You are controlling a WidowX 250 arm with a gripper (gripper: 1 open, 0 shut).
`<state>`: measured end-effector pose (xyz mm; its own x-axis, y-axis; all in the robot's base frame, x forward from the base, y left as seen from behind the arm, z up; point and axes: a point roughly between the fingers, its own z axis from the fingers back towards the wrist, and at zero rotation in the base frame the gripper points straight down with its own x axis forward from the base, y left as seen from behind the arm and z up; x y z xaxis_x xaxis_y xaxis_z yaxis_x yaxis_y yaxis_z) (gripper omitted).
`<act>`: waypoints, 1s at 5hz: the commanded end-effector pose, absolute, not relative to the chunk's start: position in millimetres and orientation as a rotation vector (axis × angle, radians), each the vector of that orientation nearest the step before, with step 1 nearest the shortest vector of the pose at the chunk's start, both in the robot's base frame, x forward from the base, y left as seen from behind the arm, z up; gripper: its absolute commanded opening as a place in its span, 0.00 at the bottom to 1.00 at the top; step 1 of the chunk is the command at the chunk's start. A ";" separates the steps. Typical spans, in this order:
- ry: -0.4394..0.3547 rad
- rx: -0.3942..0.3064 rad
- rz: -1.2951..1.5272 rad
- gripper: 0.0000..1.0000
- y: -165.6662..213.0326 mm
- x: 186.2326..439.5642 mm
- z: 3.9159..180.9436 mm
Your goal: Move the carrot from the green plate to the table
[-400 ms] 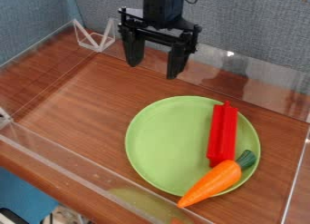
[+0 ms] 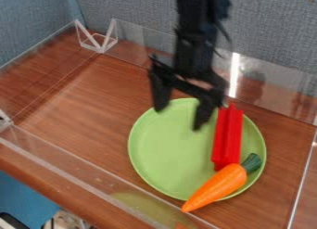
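The orange carrot (image 2: 223, 184) with its dark green stub lies at the front right rim of the light-green plate (image 2: 168, 157), its tip reaching just past the rim. A red rectangular block (image 2: 227, 135) rests on the plate's right side, just behind the carrot. My gripper (image 2: 180, 98) hangs over the plate's rear left part, open, with nothing between its black fingers (image 2: 158, 89). It stands behind and to the left of the carrot, apart from it. The reddish-brown table (image 2: 74, 94) spreads to the left.
Clear acrylic walls (image 2: 74, 168) border the table at the front, back and right. A clear acrylic brace (image 2: 95, 35) sits at the back left corner. A blue-grey wall runs behind.
The gripper has come forward and down from the back of the table to above the plate's rear part, still open. Carrot, block and plate have not moved.
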<state>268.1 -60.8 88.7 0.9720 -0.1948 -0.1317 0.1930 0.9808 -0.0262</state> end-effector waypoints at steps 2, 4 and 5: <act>0.081 0.006 -0.284 1.00 -146.3 254.0 101.2; 0.117 0.016 -0.294 1.00 -168.0 242.7 70.4; 0.119 0.019 -0.276 1.00 -170.9 238.3 55.7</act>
